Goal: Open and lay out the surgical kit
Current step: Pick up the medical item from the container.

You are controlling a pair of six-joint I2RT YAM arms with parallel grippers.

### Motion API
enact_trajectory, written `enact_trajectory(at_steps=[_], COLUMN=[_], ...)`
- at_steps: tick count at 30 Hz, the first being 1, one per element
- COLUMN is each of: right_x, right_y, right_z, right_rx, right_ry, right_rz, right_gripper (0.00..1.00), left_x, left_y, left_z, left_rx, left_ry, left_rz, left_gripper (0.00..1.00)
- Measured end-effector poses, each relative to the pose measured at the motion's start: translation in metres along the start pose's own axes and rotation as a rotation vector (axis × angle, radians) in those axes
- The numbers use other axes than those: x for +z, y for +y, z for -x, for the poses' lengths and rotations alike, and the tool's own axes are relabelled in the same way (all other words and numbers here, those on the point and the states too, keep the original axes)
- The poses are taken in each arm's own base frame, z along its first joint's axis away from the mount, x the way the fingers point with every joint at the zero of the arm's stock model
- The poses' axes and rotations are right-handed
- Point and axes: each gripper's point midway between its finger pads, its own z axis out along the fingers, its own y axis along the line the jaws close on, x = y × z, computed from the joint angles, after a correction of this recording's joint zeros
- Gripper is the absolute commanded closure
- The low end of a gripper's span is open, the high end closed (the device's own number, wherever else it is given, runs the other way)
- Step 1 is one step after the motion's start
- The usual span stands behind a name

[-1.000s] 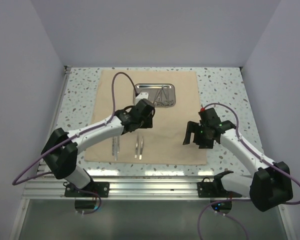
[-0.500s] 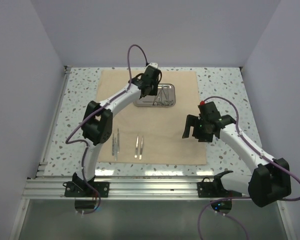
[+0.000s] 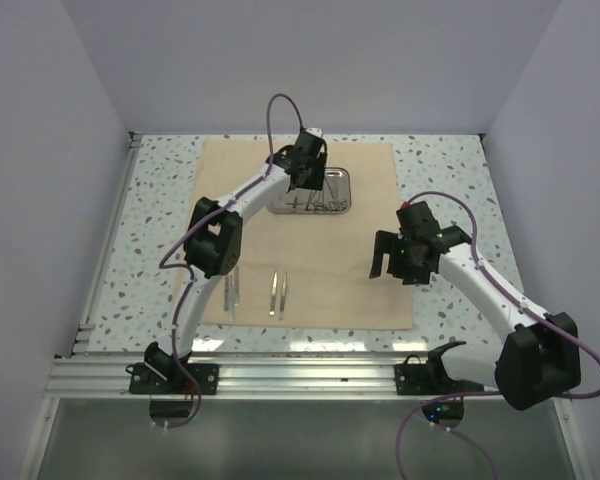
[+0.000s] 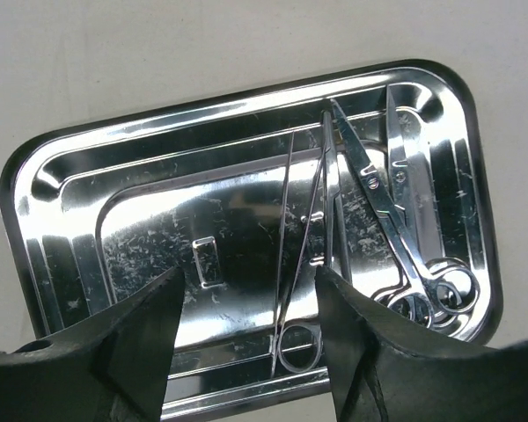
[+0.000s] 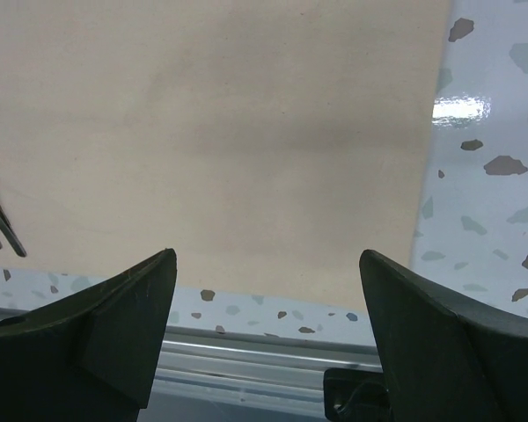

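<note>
Your left hand (image 4: 246,338) has swung from the middle of the cloth wrap (image 3: 350,270) out to the steel tray (image 4: 35,185) near its far edge. It now hovers just above the tray, fingers spread and empty. Scissors (image 4: 396,211) still lie inside, while tweezers (image 3: 277,293) already rest on the wrap's near part. Your right hand (image 5: 264,325) hangs released over the wrap's right side. Another pick looks due.

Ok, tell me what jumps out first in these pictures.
The shiny steel tray at the far side of the tan cloth wrap, scissors in its right half, the open left gripper just above it. Nearer, two tweezers lie side by side on the cloth; the open right gripper hovers over its right edge.
</note>
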Motion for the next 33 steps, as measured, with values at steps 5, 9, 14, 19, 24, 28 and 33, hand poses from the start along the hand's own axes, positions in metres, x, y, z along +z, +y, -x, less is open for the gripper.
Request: enact_trajectory(at_steps=[5, 9, 14, 19, 24, 28, 33], right_x=[0.002, 0.003, 0.003, 0.003, 0.003, 0.003, 0.005], right_y=[-0.002, -0.003, -0.003, -0.003, -0.003, -0.003, -0.004], right_z=[0.001, 0.000, 0.000, 0.000, 0.000, 0.000, -0.001], right_rx=[-0.003, -0.003, -0.003, -0.003, -0.003, -0.004, -0.004], right_ry=[0.009, 0.015, 0.016, 0.016, 0.016, 0.017, 0.026], right_rz=[-0.019, -0.026, -0.026, -0.027, -0.027, -0.027, -0.032], right_gripper=[0.11, 0.11, 0.11, 0.11, 0.11, 0.11, 0.11], left_x=[0.009, 0.015, 0.020, 0.023, 0.026, 0.027, 0.029], left_y=[0.005, 0.005, 0.004, 0.005, 0.009, 0.008, 0.004], left_z=[-0.016, -0.024, -0.032, -0.033, -0.031, -0.030, -0.031], left_rx=[0.007, 0.014, 0.018, 0.028, 0.044, 0.050, 0.065], left_ry=[0.034, 0.051, 0.064, 0.061, 0.048, 0.038, 0.022], left_rz=[0.009, 0.006, 0.003, 0.009, 0.034, 0.035, 0.036], left_gripper=[0.37, 0.38, 0.40, 0.46, 0.67, 0.93, 1.00])
